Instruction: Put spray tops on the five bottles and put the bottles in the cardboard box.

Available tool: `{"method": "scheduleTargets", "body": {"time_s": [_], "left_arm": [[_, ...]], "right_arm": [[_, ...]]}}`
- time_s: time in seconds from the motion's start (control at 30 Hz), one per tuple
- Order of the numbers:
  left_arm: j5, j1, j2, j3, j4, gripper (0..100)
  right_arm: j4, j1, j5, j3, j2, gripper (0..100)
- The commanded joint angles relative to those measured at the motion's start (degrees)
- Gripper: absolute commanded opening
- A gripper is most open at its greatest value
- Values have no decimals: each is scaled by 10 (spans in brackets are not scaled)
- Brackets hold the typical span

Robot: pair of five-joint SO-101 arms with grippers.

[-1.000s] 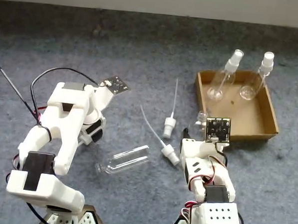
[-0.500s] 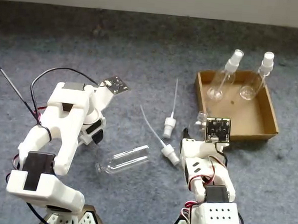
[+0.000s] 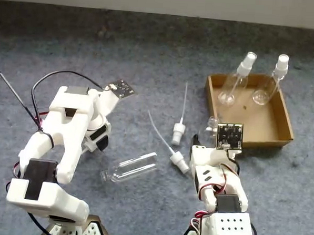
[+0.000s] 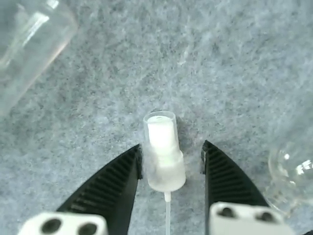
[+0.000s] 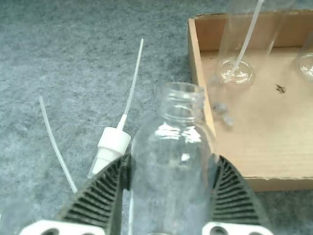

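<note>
My left gripper (image 4: 172,146) sits open astride a spray top (image 4: 164,157) lying on the carpet (image 4: 220,58). One jaw is against the top and the other is just clear of it. My right gripper (image 5: 172,161) is clamped on an uncapped bottle (image 5: 172,142), held just beside the cardboard box (image 5: 195,68), where two capped bottles (image 3: 238,79) lean.

My worry is that closing on that round cap may roll it or squirt it out sideways. Its thin tube could also bend or miss the neck. The slick bottle might twist in the right jaws when I press the top in.
</note>
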Motion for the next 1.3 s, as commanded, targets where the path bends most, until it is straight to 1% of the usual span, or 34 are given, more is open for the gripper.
{"method": "scheduleTargets", "body": {"time_s": [0.0, 0.2, 0.7, 0.83, 1.0, 1.1, 1.17, 1.2, 1.27], "left_arm": [[4, -6, 21, -21, 4, 175], [4, -7, 93, -41, 2, 170], [6, -6, 95, -105, 17, 31], [7, 0, 95, -148, 87, 28], [7, 5, 95, -246, 187, 21], [7, 7, 95, -324, 267, 18], [8, 20, 95, -367, 323, 18], [18, 24, 91, -378, 337, 18], [65, 32, 70, -383, 336, 18]], "right_arm": [[-11, 2, -2, -1, -2, 139], [-11, 2, -2, -1, -2, 139], [-11, -2, -5, -1, -2, 139], [-12, -39, -5, -1, -2, 139], [-13, -95, -2, -1, -2, 139], [-46, -125, -2, 9, -2, 139], [-82, -138, -2, 28, -2, 139], [-102, -145, -2, 36, -2, 139], [-133, -154, -2, 48, -2, 139]]}}
